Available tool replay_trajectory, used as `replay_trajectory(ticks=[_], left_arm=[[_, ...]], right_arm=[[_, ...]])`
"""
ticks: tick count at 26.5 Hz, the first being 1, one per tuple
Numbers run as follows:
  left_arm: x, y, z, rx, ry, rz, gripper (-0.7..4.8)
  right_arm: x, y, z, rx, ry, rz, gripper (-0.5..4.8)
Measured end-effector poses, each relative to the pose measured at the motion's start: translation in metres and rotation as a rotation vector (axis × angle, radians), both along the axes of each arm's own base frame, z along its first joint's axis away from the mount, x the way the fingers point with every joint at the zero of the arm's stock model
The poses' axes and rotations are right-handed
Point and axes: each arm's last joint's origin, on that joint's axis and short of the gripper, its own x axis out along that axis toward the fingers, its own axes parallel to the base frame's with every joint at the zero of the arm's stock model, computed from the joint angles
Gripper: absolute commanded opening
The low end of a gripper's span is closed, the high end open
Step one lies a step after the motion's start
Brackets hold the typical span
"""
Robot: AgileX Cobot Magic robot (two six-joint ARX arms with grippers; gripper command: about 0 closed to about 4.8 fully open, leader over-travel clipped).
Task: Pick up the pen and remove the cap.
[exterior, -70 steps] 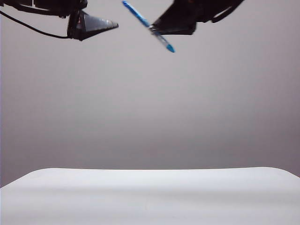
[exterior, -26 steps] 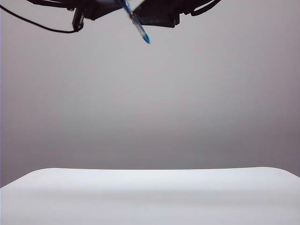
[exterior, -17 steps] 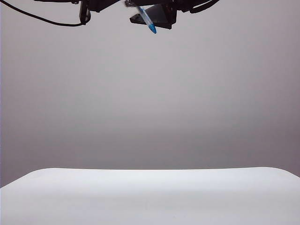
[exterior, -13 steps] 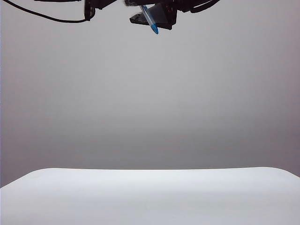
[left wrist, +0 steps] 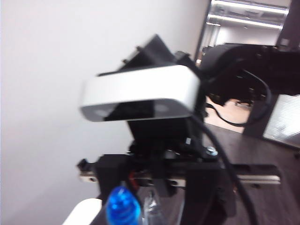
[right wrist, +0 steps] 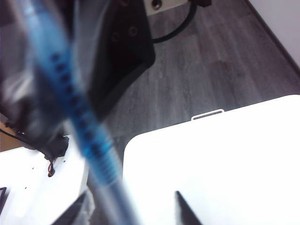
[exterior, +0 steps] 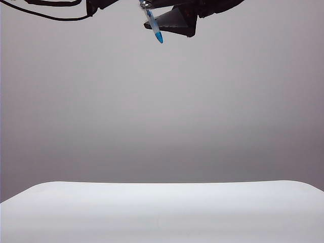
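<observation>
Hanging at the 12 o'clock edge of the exterior view, the pen (exterior: 153, 24) was high above the white table (exterior: 162, 212), which filled the 6 o'clock band; its bright blue end pointed toward 5 o'clock and its upper end was lost among dark hardware. Item, left gripper (exterior: 101, 4): a dark shape at 11 o'clock, mostly cut off by the frame edge, with a black cable (exterior: 48, 16) trailing toward 9 o'clock. Item, right gripper (exterior: 171, 23): a dark wedge just beside the pen on its 3 o'clock side. The exterior view alone gave the height above the table. The left wrist view alone showed the other arm's grey-and-white wrist camera (left wrist: 140, 96) facing the lens, mounted over a black gripper rail, with a blue pen end (left wrist: 123, 206) and a clear piece very close to the lens and blurred. The right wrist view alone showed the pen's translucent blue dotted section (right wrist: 75, 108) crossing close to the lens, out of focus, over the table corner (right wrist: 220, 159) and grey wood floor (right wrist: 201, 65). Jaws, both grippers: the left pair was nearly shut and pinched the pen, the right pair was partly open, and whether it was moving could not be told. Whether the cap was on the pen could not be told.
</observation>
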Motion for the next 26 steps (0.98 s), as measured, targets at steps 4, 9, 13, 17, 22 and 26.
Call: replay_trajectory(ticks=[4, 9, 13, 17, 22, 26], left_arm=[[-0.0013, -0.0012, -0.0009, 0.011, 0.004, -0.044, 0.42], [-0.0013, -0.0008, -0.0009, 0.012, 0.007, -0.05, 0.42], [-0.0013, -0.0009, -0.001, 0.007, 0.025, -0.052, 0.43], [-0.0014, -0.001, -0.001, 0.006, 0.029, -0.055, 0.43], [-0.0014, -0.0009, -0.0006, -0.005, 0.053, -0.059, 0.43], [-0.0009, -0.0006, -0.0011, -0.008, 0.069, -0.059, 0.43]], right_arm=[[-0.0006, 0.0002, -0.0004, 0.002, 0.008, 0.005, 2.28], [-0.0012, 0.0002, -0.0003, 0.01, 0.016, 0.017, 1.42], [-0.0025, 0.0006, 0.0, 0.03, 0.031, 0.04, 1.29], [-0.0058, 0.0055, 0.0003, 0.043, 0.039, 0.069, 1.02], [-0.0071, 0.0068, -0.0007, 0.043, 0.02, 0.084, -0.05], [-0.0077, 0.0084, -0.0006, 0.044, -0.013, 0.094, -0.05]])
